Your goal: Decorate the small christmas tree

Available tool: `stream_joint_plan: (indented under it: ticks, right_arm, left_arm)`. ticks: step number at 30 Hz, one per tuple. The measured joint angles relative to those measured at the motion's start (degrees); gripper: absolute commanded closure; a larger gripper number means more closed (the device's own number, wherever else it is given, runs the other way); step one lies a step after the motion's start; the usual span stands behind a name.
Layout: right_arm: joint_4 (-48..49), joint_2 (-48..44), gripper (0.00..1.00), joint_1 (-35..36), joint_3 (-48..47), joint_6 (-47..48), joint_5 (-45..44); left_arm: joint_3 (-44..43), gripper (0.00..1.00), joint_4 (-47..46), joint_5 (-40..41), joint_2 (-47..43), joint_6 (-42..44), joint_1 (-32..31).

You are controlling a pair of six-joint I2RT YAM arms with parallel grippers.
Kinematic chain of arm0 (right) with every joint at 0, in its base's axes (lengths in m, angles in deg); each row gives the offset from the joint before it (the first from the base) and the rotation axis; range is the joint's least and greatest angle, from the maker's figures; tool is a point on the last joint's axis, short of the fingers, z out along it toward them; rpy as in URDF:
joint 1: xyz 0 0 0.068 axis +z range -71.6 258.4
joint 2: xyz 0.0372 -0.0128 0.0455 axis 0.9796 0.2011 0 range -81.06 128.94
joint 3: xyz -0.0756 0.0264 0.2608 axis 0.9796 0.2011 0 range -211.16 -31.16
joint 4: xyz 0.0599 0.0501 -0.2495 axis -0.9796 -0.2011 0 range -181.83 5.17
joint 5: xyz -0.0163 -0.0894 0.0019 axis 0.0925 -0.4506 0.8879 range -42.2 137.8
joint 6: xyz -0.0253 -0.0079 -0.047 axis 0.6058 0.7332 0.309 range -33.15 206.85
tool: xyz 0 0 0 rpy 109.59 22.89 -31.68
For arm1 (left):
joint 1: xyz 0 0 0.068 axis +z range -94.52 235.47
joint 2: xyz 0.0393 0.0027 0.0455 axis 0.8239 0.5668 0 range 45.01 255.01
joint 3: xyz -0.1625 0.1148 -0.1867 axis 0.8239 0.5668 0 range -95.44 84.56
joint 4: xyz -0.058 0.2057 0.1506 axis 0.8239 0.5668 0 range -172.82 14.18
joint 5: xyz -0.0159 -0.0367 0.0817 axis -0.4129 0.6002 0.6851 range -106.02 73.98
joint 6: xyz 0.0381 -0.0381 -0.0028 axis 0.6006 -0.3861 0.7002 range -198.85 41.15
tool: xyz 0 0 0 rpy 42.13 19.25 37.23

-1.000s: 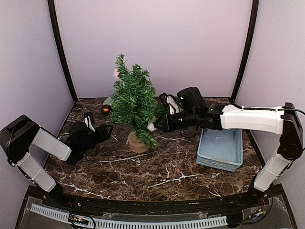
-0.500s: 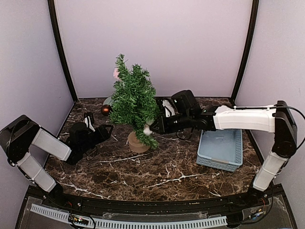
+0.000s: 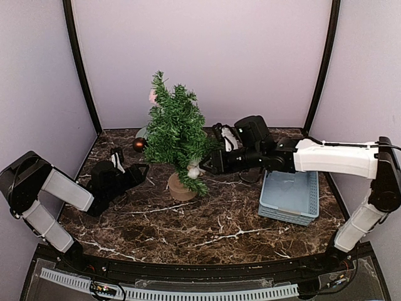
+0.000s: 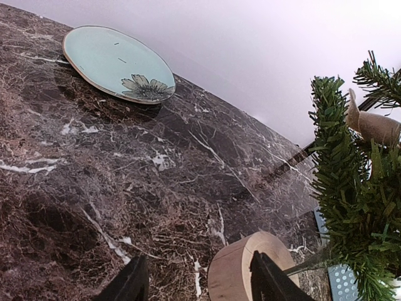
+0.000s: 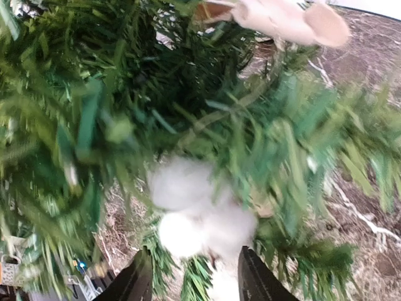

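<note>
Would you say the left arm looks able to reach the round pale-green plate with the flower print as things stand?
Probably yes: the left wrist view shows only bare marble table between the open left gripper and the plate, and the small christmas tree on its wooden stump stands off to one side.

The arms (image 3: 332, 157) have white shells and black joints, with a black left claw (image 3: 130, 163) and right claw (image 3: 210, 153).

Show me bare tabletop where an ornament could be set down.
Widest bare stretch: front centre of the dark marble tabletop, between the left gripper, the small green christmas tree and the pale blue plastic basket. Crowded: between that tree and the right gripper.
</note>
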Motion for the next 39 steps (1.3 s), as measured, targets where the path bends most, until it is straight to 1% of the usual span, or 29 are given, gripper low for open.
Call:
stream_joint_plan:
  ticks: [4,7,9,13,16,19,24,29,34,39]
  right_arm:
    - [-3.04,-3.21,0.41,-0.26,2.82,1.01,-1.53]
    - [-5.16,-7.43,0.39,-1.49,6.34,2.12,-2.58]
    - [-6.60,-12.04,0.43,-4.35,9.64,2.60,-3.28]
    - [-7.91,-20.11,0.53,-15.21,13.92,3.41,-5.97]
    - [-8.07,-21.88,0.56,-22.75,15.41,3.52,-10.05]
    - [-7.96,-19.32,0.60,-27.61,16.55,3.78,-12.83]
    - [-5.57,-10.60,0.63,-31.28,18.05,3.52,-14.67]
    - [-2.64,-3.43,0.66,-32.00,17.75,3.30,-16.59]
    - [-1.07,4.00,0.68,-32.24,14.21,3.41,-19.80]
    - [0.79,8.76,0.69,-32.28,11.30,3.54,-22.34]
  left_arm:
    - [0.00,0.43,0.02,-0.02,-0.02,0.04,0.00]
    - [0.00,0.43,0.07,-0.02,-0.09,0.11,0.00]
    - [0.00,0.43,0.07,-0.02,-0.17,0.13,0.00]
    - [0.00,0.43,0.09,-0.09,-0.26,0.13,0.00]
    - [0.00,0.42,0.37,-0.09,-0.46,0.15,0.00]
    - [-0.02,0.43,0.61,-0.09,-0.57,0.17,0.00]
    - [-0.28,0.43,1.40,-0.07,-0.59,0.42,0.00]
    - [-0.28,0.43,1.88,0.07,-1.09,0.61,0.00]
    - [-0.28,0.43,1.84,0.13,-1.22,0.83,0.00]
    - [-0.31,0.42,1.81,0.13,-1.22,0.83,0.00]
